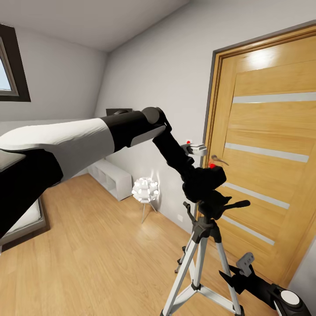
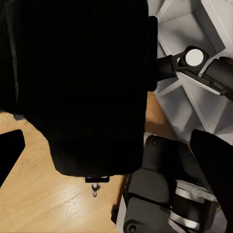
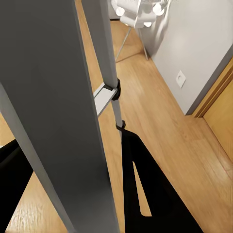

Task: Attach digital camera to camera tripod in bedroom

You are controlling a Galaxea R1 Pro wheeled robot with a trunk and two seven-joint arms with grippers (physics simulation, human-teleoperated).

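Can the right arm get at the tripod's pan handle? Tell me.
Probably yes: the right gripper sits low beside the camera tripod, with open space up to the pan handle; the left gripper occupies only the head.

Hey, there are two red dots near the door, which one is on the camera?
The lower red dot, sitting on the black digital camera just above the camera tripod head. The upper one is on the small light plate on the wall.

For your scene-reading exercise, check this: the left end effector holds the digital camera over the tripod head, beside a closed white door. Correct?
Not quite. The head view shows the door is light wood, not white. The rest stands: the left end effector holds the digital camera over the tripod head.
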